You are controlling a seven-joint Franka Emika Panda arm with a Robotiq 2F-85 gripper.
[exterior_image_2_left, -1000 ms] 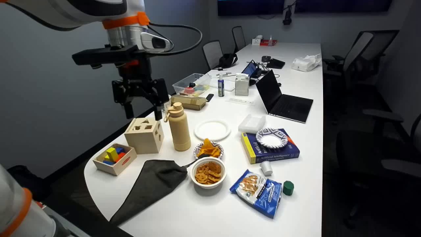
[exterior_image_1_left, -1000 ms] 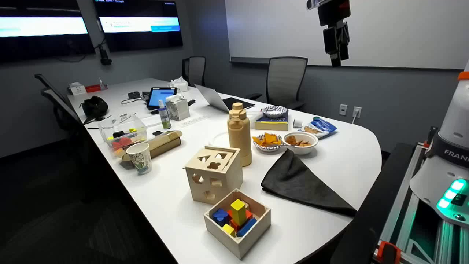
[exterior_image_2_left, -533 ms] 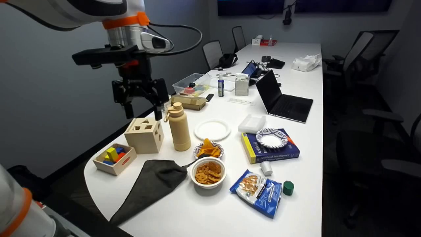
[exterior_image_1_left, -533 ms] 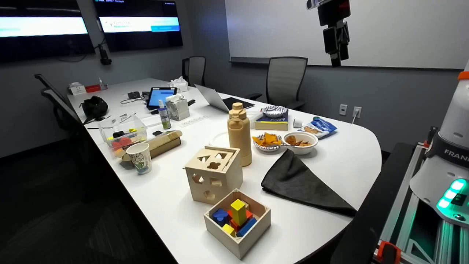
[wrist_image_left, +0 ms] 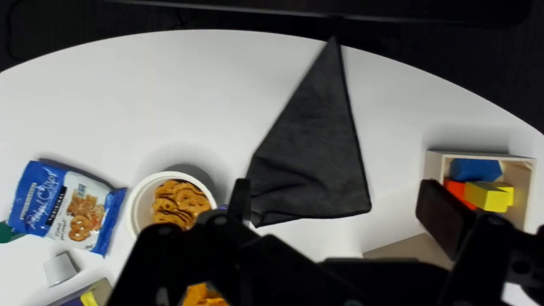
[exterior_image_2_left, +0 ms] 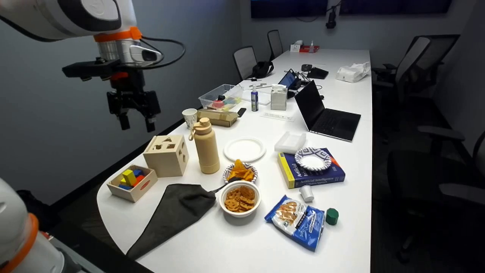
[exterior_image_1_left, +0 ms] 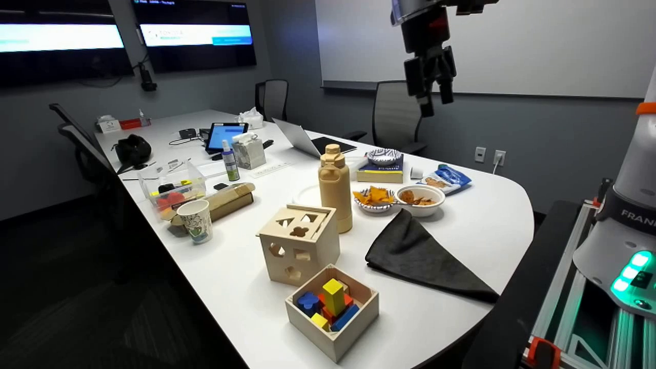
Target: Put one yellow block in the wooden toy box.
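Two yellow blocks lie in a shallow wooden tray [exterior_image_1_left: 353, 335] among red and blue blocks. One yellow block [exterior_image_1_left: 333, 297] stands up above the rest; it also shows in the other views [exterior_image_2_left: 129, 177] [wrist_image_left: 486, 196]. A smaller yellow block [exterior_image_1_left: 320, 322] sits lower beside it. The wooden toy box [exterior_image_1_left: 300, 251], a pale cube with cut-out holes, stands right behind the tray, upright [exterior_image_2_left: 165, 163]. In the wrist view the box [wrist_image_left: 408, 251] is mostly hidden by my gripper. My gripper [exterior_image_1_left: 436, 102] is open and empty, high above the table [exterior_image_2_left: 137, 124] [wrist_image_left: 335, 195].
A tan bottle [exterior_image_2_left: 206, 149] stands beside the box. A black cloth [wrist_image_left: 312, 140] lies near the tray. A bowl of pretzels [exterior_image_2_left: 241, 199], a chip bowl [exterior_image_1_left: 374, 199], a snack bag [exterior_image_2_left: 297, 223] and a book [exterior_image_2_left: 314, 174] stand farther along. A paper cup [exterior_image_1_left: 196, 220] stands near the edge.
My gripper has moved left in both exterior views, and a little lower in one of them. The paper cup behind it is now uncovered. The blocks, tray and box have not moved.
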